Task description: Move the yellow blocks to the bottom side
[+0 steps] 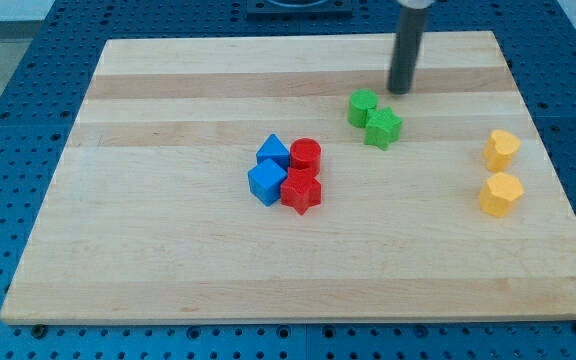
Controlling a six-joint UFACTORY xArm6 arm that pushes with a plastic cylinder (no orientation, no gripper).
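Hanging bare, nothing being held, my tip [400, 90] is being kept upper-left of the two yellow blocks [501, 149] [500, 194] at right.

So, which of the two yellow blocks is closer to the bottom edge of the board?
The lower yellow block, a hexagon-like one. The other yellow block sits directly above it in the view.

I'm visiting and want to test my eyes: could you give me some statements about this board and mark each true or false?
1. Two yellow blocks sit near the view's right edge. True.
2. My tip touches a yellow block. False: it stands just above and to the right of the green blocks.
3. The red blocks sit against the blue blocks. True.
4. There are three green blocks. False: two.
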